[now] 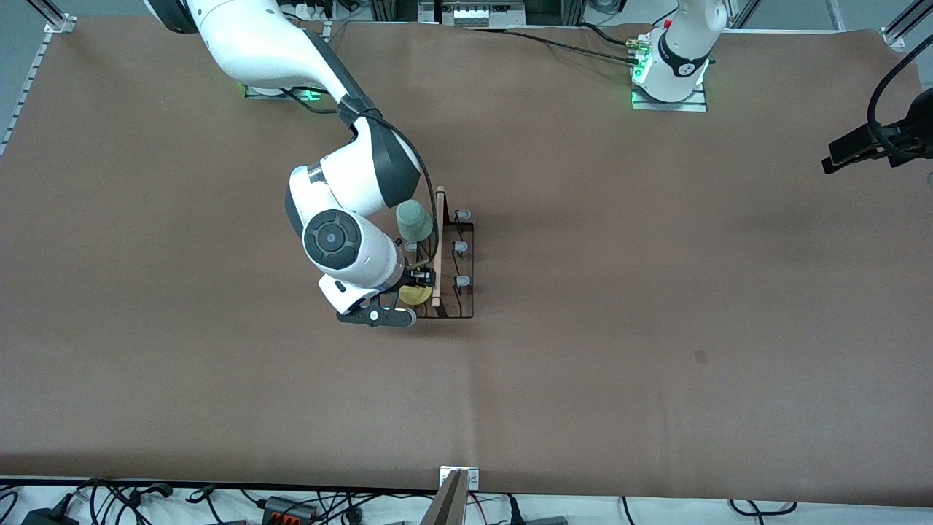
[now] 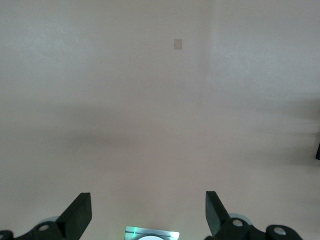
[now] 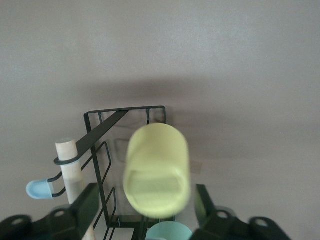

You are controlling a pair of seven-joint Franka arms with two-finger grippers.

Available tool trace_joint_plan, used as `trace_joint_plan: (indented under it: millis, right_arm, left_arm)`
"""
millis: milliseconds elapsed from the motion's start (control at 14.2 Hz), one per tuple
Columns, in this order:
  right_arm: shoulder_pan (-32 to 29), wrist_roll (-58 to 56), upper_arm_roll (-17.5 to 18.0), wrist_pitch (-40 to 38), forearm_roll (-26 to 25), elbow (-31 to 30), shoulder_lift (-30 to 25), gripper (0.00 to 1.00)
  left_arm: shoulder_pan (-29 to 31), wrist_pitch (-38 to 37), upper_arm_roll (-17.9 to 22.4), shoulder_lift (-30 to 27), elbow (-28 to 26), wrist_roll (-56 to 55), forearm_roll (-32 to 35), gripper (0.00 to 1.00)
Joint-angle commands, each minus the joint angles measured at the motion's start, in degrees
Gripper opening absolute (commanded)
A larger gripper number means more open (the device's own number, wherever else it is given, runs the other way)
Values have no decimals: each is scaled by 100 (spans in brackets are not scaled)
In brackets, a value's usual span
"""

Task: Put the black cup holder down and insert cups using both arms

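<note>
Brown matting covers the table (image 1: 656, 306) end to end. My right gripper (image 1: 410, 290) hangs over the black cup holder (image 1: 455, 266), its fingers (image 3: 85, 205) spread either side of the yellow cup (image 3: 157, 170) and, as far as I can see, not pressing it; that arm bends sharply down from its base. My left gripper (image 2: 148, 216) hangs released over bare matting (that arm waits, near its end of the table). Front view shows the mint green cup (image 1: 414, 221) sitting on the rack, farther from the camera than the yellow one. Only the right wrist view shows the wooden handle (image 3: 70, 167) close up, and a blue-tipped peg (image 3: 41, 189) beside it.
</note>
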Motion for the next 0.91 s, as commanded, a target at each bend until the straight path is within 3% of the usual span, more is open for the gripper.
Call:
trace_joint_plan:
  millis: [0,352,844]
  right_arm:
    - [-9,114,-41,-207,30,41,-236,100]
    - [-245,-366,-655,-865,-102,41,-835,100]
    - [-1185,-1439,-868,-1517,-120,-46,-1564,100]
  left_arm:
    - [48,-96,-12,4,100,96,-23,100]
    - [48,-148,-21,-5,100,96,-23,100]
    - [48,-157,-21,-5,100,96,-23,100]
